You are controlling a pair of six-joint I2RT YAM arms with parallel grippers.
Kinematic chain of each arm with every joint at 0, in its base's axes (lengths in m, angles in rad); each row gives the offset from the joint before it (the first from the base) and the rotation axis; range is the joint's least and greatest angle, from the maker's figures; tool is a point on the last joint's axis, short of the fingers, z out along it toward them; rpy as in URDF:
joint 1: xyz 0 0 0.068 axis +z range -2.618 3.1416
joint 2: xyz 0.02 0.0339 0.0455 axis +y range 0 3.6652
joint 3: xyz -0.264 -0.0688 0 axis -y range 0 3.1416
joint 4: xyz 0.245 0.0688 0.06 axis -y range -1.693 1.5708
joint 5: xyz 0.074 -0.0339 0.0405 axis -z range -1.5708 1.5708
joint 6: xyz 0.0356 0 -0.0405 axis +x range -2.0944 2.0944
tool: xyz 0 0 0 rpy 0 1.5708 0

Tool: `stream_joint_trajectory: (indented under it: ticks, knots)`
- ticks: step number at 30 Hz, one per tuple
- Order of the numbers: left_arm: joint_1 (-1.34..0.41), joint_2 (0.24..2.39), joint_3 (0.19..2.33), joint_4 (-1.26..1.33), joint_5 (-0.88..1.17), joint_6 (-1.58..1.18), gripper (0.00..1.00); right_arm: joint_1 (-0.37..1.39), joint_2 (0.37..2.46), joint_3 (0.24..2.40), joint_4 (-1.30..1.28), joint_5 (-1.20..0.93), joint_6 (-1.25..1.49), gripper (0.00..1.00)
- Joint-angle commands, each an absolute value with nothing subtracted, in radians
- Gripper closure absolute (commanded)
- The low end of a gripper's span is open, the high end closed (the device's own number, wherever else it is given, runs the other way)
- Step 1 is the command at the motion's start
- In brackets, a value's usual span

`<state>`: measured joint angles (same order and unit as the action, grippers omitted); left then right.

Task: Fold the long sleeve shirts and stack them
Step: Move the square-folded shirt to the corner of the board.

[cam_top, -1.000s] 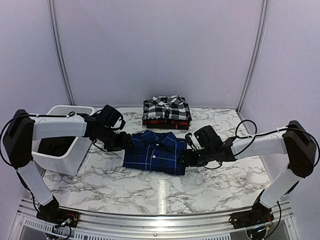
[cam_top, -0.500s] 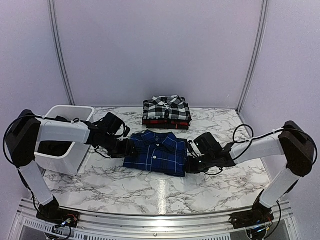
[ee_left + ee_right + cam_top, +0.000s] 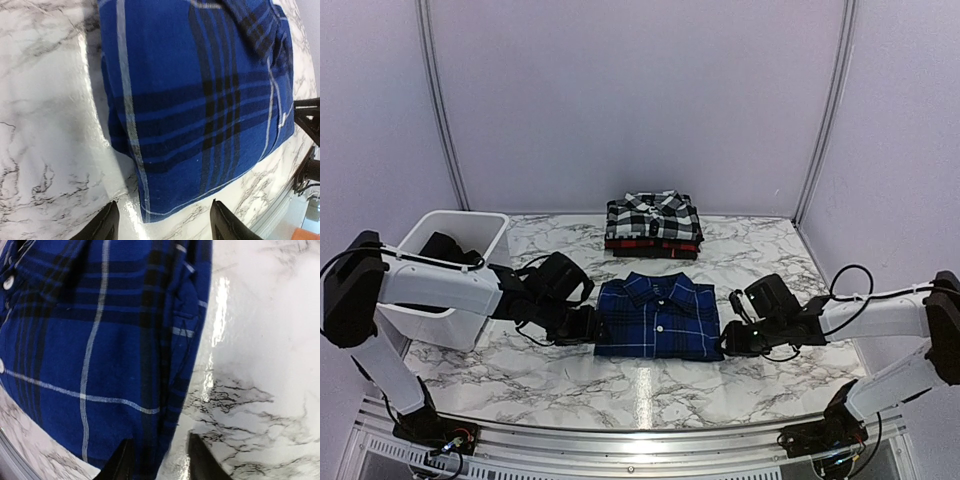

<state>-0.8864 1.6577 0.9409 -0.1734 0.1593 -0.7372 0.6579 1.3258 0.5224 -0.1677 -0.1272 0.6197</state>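
left gripper [image 3: 162, 226]: fingers spread wide either side of the blue shirt [image 3: 200, 100] corner, nothing clamped. right gripper [image 3: 160, 462]: fingers parted too, straddling the opposite edge, marble showing beside one finger. blue shirt lies folded flat, front-centre of the table [image 3: 650, 390]. behind it and apart, the black-and-white shirt [image 3: 653, 213] is stacked on the red shirt [image 3: 650, 246].
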Motion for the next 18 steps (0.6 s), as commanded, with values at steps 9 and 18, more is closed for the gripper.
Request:
stream_joint_trajectory:
  ticks: [9,18]
  knots:
    - [-0.731,1.683,1.100,-0.159,0.114,-0.702,0.41,0.553,1.430,0.776,-0.149,-0.057,0.524,0.54]
    - [-0.695,1.841,1.253,-0.161,0.144,-0.658,0.53,0.531,1.618,0.900,-0.126,-0.015,0.466,0.56]
